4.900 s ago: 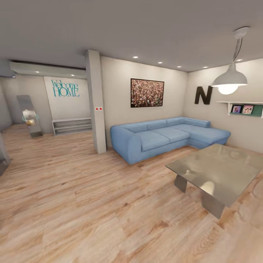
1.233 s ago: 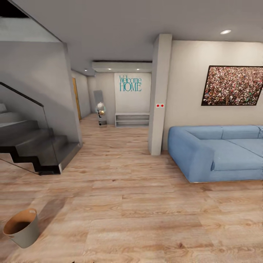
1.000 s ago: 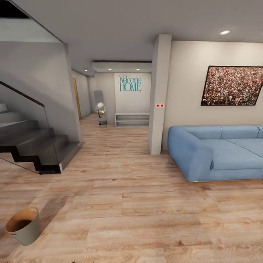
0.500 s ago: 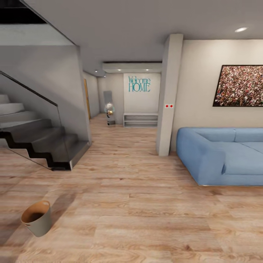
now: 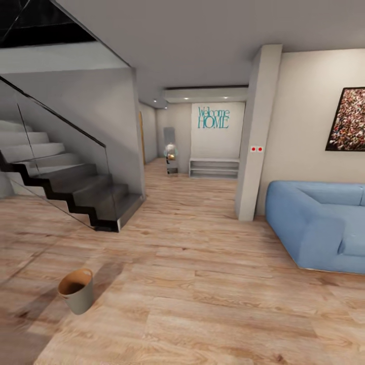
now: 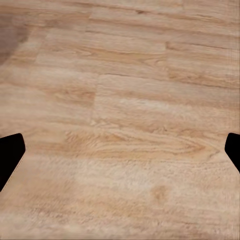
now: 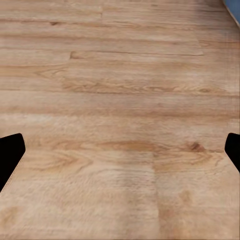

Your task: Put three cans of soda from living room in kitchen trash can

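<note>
1. Bin [image 5: 76,290]: pale outside, copper-brown inside, upright on the wood floor [image 5: 203,284], near left. Interior reads dark; contents cannot be told.
2. Stairs [image 5: 66,187]: dark treads behind a glass rail, left, beyond the bin.
3. Sofa [image 5: 319,230]: blue, right, well apart from the bin.
4. Pillar [image 5: 256,137]: grey, with two red dots, just left of the sofa.
5. Sign [image 5: 213,117]: teal "Welcome HOME" on the far wall, above a low shelf [image 5: 214,168].
6. Left gripper [image 6: 120,155]: fingers [image 6: 10,155] spread wide at the frame edges, nothing between them, bare floor below.
7. Right gripper [image 7: 120,155]: fingers [image 7: 11,154] likewise parted and empty over the boards.
8. Soda cans: none located among the items listed here.
9. Progress, as a judgement: early or between trips. Both grippers carry nothing; cans have yet to be found, picked up and dropped in the bin.
</note>
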Robot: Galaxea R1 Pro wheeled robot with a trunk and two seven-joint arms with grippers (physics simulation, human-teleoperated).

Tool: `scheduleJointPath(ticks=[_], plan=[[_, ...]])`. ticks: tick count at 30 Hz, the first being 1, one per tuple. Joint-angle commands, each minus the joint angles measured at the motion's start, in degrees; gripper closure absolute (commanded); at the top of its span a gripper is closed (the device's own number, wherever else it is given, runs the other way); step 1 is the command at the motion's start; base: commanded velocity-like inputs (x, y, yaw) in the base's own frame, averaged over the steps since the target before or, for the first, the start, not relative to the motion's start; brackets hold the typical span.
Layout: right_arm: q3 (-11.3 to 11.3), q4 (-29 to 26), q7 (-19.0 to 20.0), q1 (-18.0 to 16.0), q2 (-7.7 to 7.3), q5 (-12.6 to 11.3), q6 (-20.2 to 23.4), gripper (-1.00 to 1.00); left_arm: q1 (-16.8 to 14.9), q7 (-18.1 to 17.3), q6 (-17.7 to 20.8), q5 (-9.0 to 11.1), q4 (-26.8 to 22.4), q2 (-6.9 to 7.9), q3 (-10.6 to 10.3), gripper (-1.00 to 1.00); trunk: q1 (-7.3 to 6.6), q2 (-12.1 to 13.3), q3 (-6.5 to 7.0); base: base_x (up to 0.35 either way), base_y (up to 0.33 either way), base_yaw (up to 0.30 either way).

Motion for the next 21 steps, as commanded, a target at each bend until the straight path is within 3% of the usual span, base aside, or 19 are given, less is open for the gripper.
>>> scheduleJointPath(ticks=[1,21], plan=[[0.0,0.0,0.0,0.0,0.00,0.0,0.0,-1.00,0.0,0.0,0.0,0.0,-0.2,0.00,0.0,-1.00,0.00,0.0,0.03,0.000,0.000,0.256],[0.0,0.0,0.0,0.0,-0.08,0.0,0.0,-1.00,0.0,-0.1,0.1,0.1,-0.6,0.00,0.1,-1.00,0.00,0.0,0.54,0.000,0.000,0.248]])
